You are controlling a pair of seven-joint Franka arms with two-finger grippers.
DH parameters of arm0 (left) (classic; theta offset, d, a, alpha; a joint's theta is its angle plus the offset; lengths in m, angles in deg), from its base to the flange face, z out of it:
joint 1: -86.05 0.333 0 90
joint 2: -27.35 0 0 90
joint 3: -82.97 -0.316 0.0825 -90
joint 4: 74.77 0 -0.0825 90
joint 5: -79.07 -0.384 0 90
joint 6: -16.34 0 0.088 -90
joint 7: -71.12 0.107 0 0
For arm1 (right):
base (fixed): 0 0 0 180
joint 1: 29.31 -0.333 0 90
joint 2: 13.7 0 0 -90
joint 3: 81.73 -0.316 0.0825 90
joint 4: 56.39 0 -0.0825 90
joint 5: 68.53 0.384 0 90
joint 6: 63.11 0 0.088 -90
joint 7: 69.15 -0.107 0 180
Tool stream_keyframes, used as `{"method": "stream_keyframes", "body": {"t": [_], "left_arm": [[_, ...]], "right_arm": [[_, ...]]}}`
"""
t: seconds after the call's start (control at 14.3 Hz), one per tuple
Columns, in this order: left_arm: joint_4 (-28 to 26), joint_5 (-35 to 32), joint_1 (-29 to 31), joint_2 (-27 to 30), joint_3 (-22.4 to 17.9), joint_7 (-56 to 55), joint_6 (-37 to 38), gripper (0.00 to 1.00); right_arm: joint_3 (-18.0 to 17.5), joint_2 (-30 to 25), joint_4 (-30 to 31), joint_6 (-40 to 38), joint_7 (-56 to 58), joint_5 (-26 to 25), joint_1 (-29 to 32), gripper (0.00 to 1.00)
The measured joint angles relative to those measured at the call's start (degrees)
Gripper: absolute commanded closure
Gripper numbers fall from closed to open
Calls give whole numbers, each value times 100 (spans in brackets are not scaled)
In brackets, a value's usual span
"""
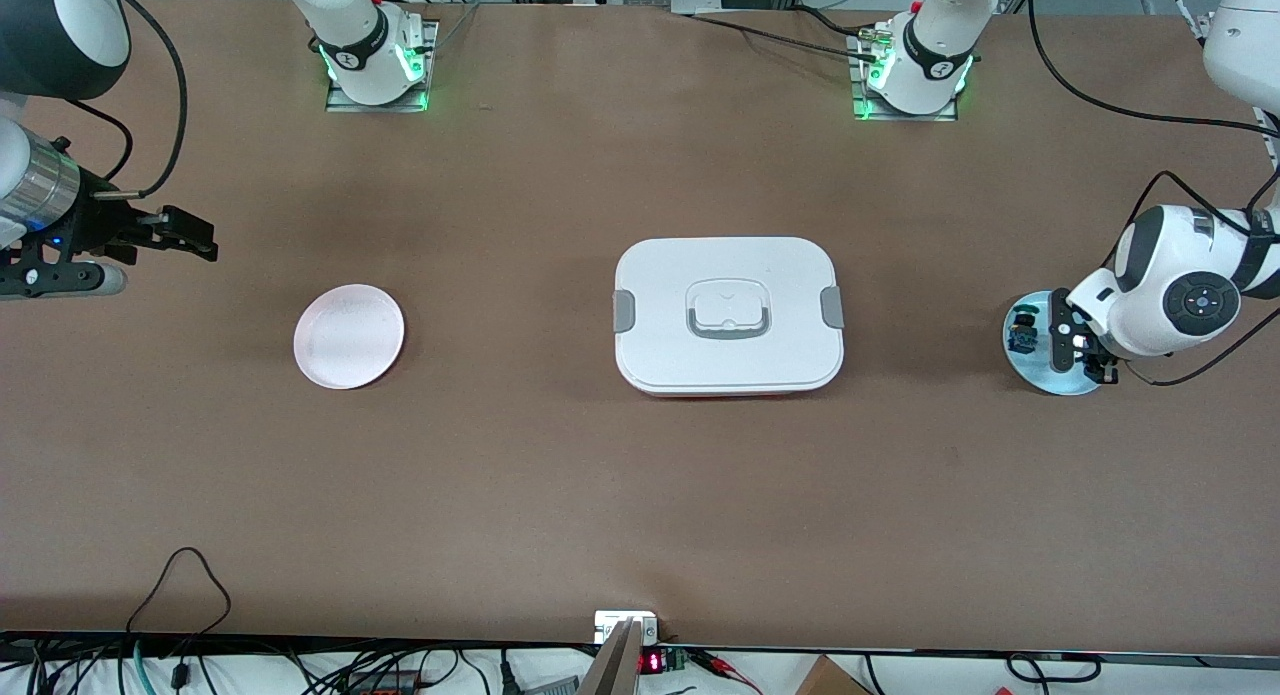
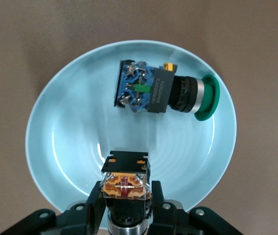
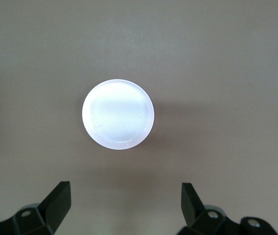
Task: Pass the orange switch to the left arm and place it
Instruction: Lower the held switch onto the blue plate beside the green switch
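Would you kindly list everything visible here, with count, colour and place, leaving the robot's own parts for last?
orange switch: one, orange and black, in the left gripper over the blue plate.
green switch: one, blue body, green cap, lying on the blue plate.
blue plate: one, pale blue, at the left arm's end of the table.
pink plate: one, pale pink, toward the right arm's end.
box: one, white with grey clips, mid-table between the plates.
left gripper: black, shut on the orange switch.
right gripper: black, open, waiting above the table near the pink plate.
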Motion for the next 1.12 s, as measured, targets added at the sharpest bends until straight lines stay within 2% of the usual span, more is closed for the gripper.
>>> {"method": "stream_keyframes", "body": {"t": [0.35, 1.12], "left_arm": [[-60, 0, -104, -44, 24, -133, -4, 79], [-61, 0, -96, -76, -12, -162, -156, 78]], "right_arm": [[-45, 2, -105, 55, -5, -1, -212, 0], [2, 2, -140, 30, -5, -2, -197, 0]]}}
